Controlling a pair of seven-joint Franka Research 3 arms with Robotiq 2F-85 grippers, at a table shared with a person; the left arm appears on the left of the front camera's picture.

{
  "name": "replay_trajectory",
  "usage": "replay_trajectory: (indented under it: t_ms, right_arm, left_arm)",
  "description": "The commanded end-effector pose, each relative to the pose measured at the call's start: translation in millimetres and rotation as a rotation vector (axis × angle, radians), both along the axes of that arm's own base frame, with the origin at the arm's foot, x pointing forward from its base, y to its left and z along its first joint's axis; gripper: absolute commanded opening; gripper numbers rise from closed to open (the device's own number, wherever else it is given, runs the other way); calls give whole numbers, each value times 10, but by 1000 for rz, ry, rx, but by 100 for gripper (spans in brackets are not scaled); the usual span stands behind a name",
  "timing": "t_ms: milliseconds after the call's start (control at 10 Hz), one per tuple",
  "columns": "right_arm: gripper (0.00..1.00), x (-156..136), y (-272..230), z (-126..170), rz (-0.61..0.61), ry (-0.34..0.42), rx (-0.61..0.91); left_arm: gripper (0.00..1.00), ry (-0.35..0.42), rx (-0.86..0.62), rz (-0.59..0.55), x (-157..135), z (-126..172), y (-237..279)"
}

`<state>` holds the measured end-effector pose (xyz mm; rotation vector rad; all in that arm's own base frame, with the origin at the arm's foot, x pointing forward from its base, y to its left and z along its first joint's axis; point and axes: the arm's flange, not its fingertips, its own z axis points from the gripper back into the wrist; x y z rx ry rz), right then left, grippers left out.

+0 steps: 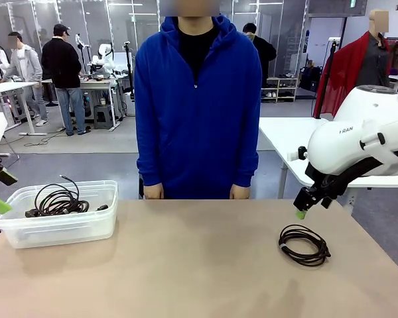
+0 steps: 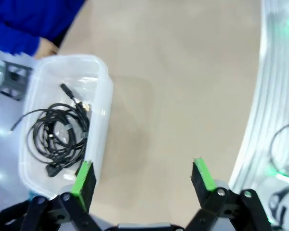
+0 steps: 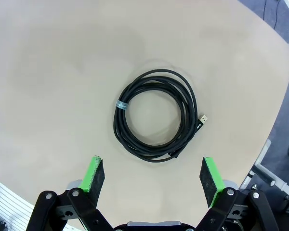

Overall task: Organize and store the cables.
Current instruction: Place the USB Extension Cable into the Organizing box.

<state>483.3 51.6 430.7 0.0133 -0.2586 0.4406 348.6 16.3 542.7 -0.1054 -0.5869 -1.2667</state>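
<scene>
My left fingers (image 2: 83,178) hover open just beside the bin (image 1: 26,235), which holds coiled cables (image 1: 56,199), while well right of the bin my right fingers (image 3: 92,173) spread open above the loose coil (image 1: 304,244) on the bench (image 1: 186,265), so fetching it seems next, needing a descent astride one side of it.

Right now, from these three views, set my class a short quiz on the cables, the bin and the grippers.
1. What lies in the bin?
2. True or false: the right gripper is shut on the coil.
3. The coil lies: A in the bin; B on the table; C in the right gripper.

Key
1. A black cable.
2. False: its jaws stand open above the coil.
3. B.
</scene>
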Motion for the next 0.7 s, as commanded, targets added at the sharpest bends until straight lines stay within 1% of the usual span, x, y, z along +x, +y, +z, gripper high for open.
replay_trajectory:
  t_ms: [0,200,300,400,600]
  right_arm:
    - [100,78,43,-91,-44,4,-31]
    - [100,85,62,-155,-53,18,-29]
    - [100,55,68,-129,-46,21,-33]
    - [100,34,18,-159,-10,28,-7]
    - [100,34,18,-159,-10,28,-7]
  left_arm:
    - [100,-22,41,-48,38,22,67]
    - [100,-6,31,-55,48,3,70]
    - [100,-21,32,-38,6,10,51]
    - [100,-21,32,-38,6,10,51]
    - [100,-21,32,-38,6,10,51]
